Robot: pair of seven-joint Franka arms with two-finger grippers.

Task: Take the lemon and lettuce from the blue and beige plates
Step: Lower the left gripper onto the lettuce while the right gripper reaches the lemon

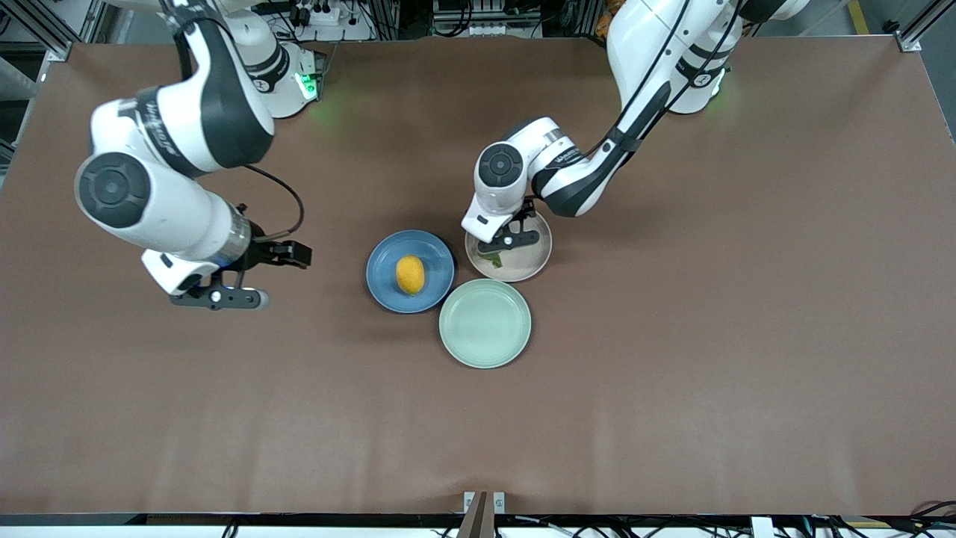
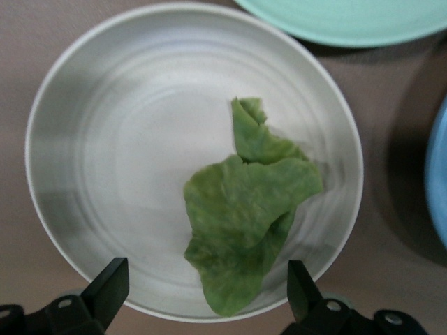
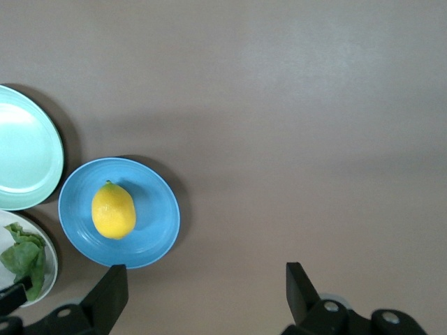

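Left wrist view: spread left hand (image 2: 202, 293) over wrinkled lettuce (image 2: 244, 209) on matte beige plate (image 2: 105, 139).

Big brown matte table (image 1: 672, 388) filling the shot, metal frame rails (image 1: 45, 33) at the corners, power strip (image 1: 328, 13) and cables along one edge, green glow (image 1: 328, 112) on the robot arms

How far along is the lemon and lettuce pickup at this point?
Nothing is picked yet. The lemon lies on the blue plate, the lettuce on the beige plate. In hand: the left gripper hangs open over the lettuce. The right gripper is open over bare table, off the blue plate. Both grasps and lifts remain.
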